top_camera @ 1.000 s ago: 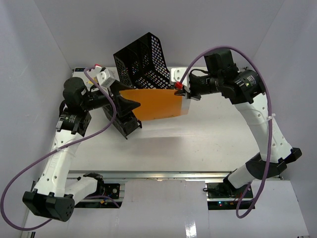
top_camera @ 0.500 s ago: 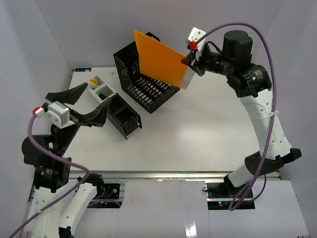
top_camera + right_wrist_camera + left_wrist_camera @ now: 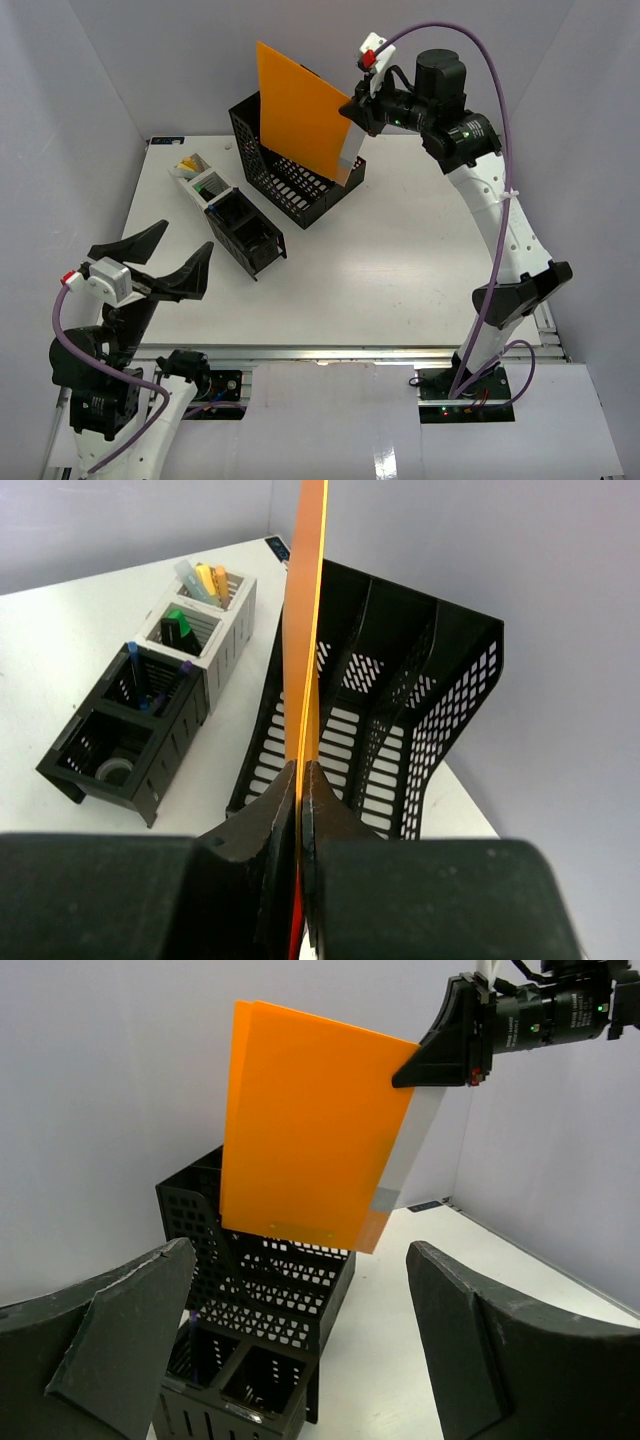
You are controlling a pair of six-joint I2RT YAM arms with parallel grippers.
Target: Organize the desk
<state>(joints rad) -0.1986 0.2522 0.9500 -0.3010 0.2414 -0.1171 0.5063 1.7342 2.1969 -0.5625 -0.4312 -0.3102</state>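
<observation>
White desk stretches open at centre-right. Right gripper pinches the folder over the rack, upper centre. Only its wrist view shows the folder edge-on. Left gripper is spread, lower left.

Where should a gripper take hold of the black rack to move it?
I would pinch the rack's outer side wall at its top rim, coming from above: the wall is thin and upright, and the folder hangs over the slots.

Orange folder; black perforated rack; white desk.
</observation>
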